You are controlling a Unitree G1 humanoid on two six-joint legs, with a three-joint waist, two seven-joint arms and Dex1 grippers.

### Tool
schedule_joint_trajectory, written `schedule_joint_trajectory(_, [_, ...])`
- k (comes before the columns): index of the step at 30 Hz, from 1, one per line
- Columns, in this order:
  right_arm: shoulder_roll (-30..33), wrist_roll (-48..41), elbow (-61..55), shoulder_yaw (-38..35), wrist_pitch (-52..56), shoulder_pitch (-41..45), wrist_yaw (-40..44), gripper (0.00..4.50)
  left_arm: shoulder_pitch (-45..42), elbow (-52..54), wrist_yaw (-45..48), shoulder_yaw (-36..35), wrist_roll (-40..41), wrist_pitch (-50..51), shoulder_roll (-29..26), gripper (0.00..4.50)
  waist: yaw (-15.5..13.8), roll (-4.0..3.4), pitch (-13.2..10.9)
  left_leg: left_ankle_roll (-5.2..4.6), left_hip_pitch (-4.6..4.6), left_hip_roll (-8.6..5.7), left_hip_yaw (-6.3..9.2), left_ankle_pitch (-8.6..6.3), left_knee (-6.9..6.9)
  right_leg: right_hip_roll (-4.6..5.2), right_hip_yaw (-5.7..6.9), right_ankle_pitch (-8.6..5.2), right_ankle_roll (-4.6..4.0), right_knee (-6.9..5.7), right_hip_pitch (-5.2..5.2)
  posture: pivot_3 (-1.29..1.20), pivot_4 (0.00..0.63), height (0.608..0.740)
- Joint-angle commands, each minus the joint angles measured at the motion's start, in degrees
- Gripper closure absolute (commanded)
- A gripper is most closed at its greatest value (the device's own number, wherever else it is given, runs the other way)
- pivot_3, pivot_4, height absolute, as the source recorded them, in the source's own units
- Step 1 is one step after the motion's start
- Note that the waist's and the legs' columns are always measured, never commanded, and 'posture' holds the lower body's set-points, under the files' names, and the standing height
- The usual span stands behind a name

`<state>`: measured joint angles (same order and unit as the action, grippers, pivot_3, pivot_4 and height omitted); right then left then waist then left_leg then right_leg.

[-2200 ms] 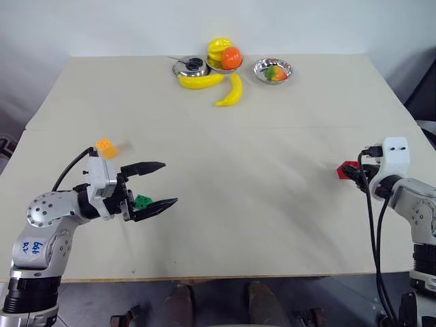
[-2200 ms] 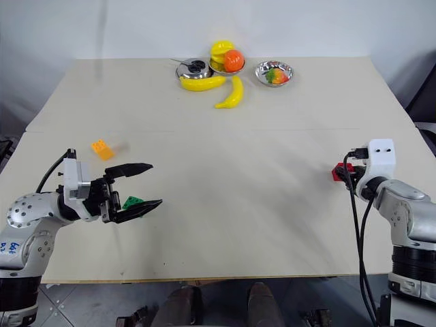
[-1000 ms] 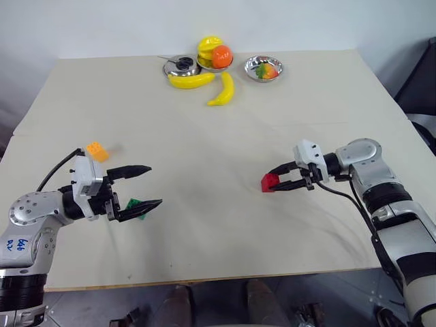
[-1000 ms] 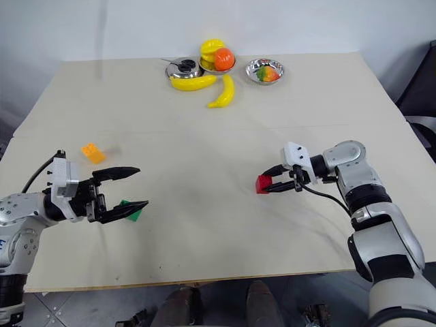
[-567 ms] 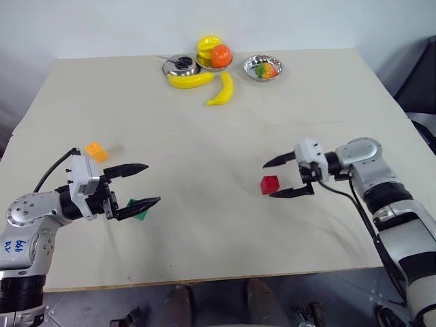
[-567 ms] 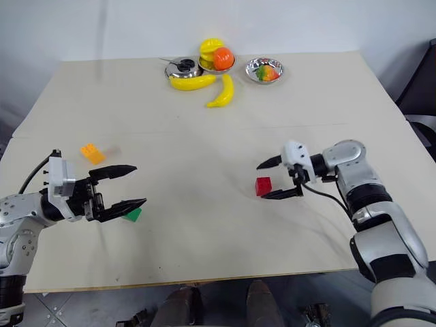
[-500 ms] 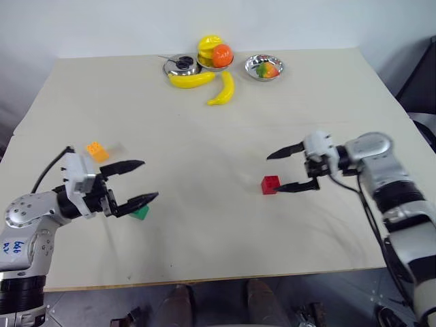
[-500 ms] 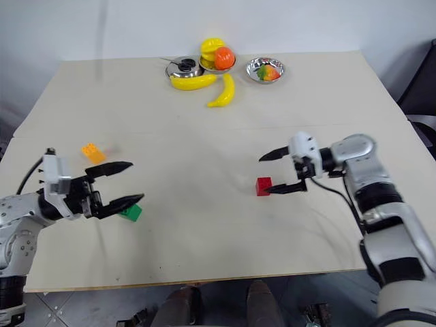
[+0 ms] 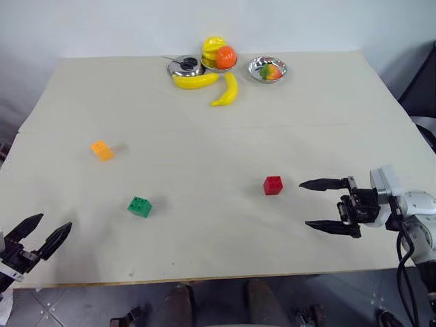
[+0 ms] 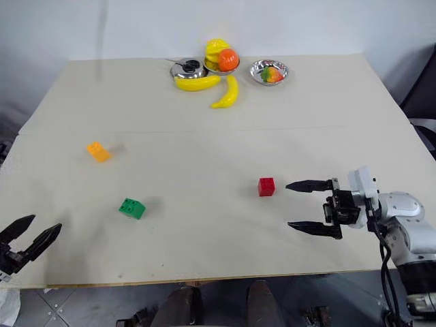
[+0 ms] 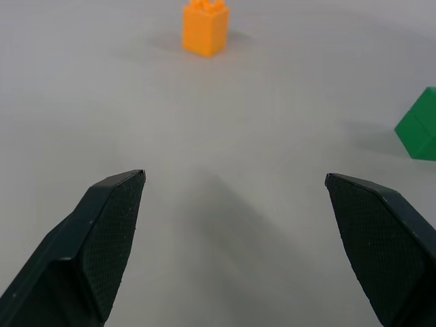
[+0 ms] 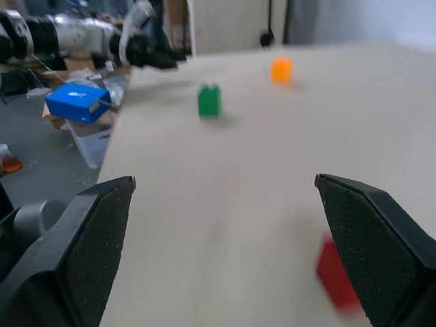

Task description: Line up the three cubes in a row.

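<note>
Three cubes lie apart on the beige table (image 9: pixel 204 122): the orange cube (image 9: pixel 102 150) at the left, the green cube (image 9: pixel 139 206) nearer and a little right of it, and the red cube (image 9: pixel 273 184) right of centre. My left gripper (image 9: pixel 54 220) is open at the near-left corner, well clear of the green cube. My right gripper (image 9: pixel 304 203) is open and empty, a short way right of the red cube. The left wrist view shows the orange cube (image 11: pixel 204 27) and the green cube (image 11: pixel 419 129) ahead of the open fingers (image 11: pixel 112 231).
Two yellow bananas (image 9: pixel 214 87) and metal bowls (image 9: pixel 268 69) with fruit sit at the table's far edge. In the right wrist view a blue box (image 12: pixel 77 101) lies on clutter beyond the table's left side.
My right gripper opened, left the red cube on the table and drew back to the right. My left gripper pulled away from the green cube to the near-left corner.
</note>
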<state>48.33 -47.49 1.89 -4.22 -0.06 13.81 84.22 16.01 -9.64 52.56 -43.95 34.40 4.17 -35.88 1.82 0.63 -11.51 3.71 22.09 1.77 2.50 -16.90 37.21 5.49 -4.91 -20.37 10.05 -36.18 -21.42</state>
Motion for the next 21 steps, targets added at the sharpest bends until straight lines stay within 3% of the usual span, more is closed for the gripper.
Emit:
schedule_joint_trajectory(1, [-1.2,1.0,-2.6,-3.4,0.1,-1.0,-0.9,0.07,1.9,3.3,1.5,-0.1,1.2,-1.3,1.2,0.0,-0.4,0.08,0.0,0.01,0.0,-0.01,0.02,0.02,0.0,0.01,0.01,0.03,0.0,0.01,0.03,0.0,0.15,0.74])
schedule_joint_trajectory(8, [-0.8,4.6,1.5,-4.3,0.5,2.1,3.8,0.07,2.2,10.6,12.8,9.0,-0.5,-0.1,-5.6,0.0,-0.3,0.24,0.1,0.0,0.02,0.0,0.03,0.01,-0.09,-0.01,0.05,0.05,-0.01,0.15,0.04,0.0,0.15,0.74])
schedule_joint_trajectory(10, [-0.7,5.7,2.8,-4.3,0.4,3.3,5.0,0.07,0.7,13.4,12.3,11.9,-1.0,0.2,-6.4,0.0,-0.2,0.22,0.1,0.01,0.01,0.0,-0.03,0.02,-0.11,0.0,0.02,0.05,-0.02,0.16,0.04,0.0,0.15,0.74])
schedule_joint_trajectory(14, [-0.7,6.7,4.0,-4.4,1.3,4.6,6.0,0.07,-1.9,16.8,7.1,14.0,-0.7,1.9,-3.9,0.0,-0.1,0.15,0.1,0.0,0.03,0.02,-0.03,0.01,-0.14,-0.01,0.03,0.05,-0.02,0.16,-0.03,0.0,0.15,0.74])
schedule_joint_trajectory(21, [-1.3,7.2,1.9,-4.4,3.4,4.4,4.5,0.07,-4.4,22.8,-7.6,22.3,-3.8,3.0,9.1,0.0,-0.2,0.15,0.1,-0.17,0.07,0.0,-0.17,-0.09,-0.02,0.03,-0.07,0.04,-0.04,0.19,-0.06,0.0,0.15,0.74])
